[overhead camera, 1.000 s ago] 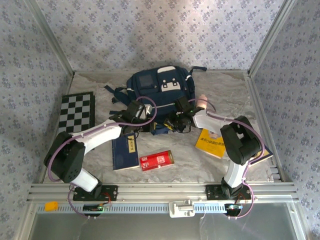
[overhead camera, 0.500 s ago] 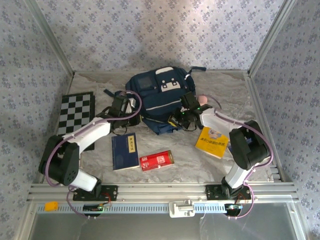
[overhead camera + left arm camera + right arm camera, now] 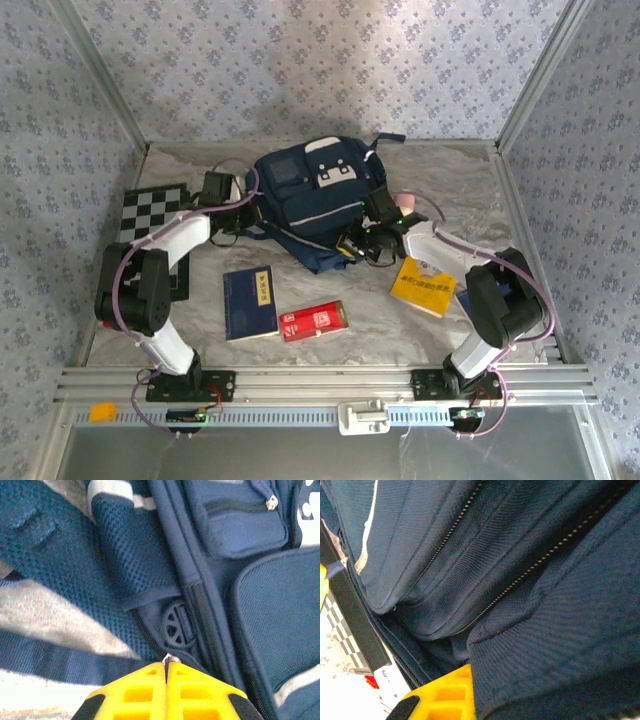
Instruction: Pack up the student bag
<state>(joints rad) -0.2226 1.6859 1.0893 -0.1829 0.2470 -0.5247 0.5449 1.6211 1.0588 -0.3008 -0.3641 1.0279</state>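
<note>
Two end effectors on the student bag (image 3: 315, 195) — its zip seems to be going open.
The left end effector (image 3: 166, 666), pressed together on a small metal zipper pull (image 3: 167, 657), has swung from the bag's near edge to its left side. The right end effector (image 3: 364, 236) is against the right flank, and I cannot tell its grip. The bag lies at the back middle of the bench (image 3: 450, 180) — I judge that packing has not begun.

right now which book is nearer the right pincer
The yellow book, just right of the bag; the blue book lies farther left, beside the red box.
</note>
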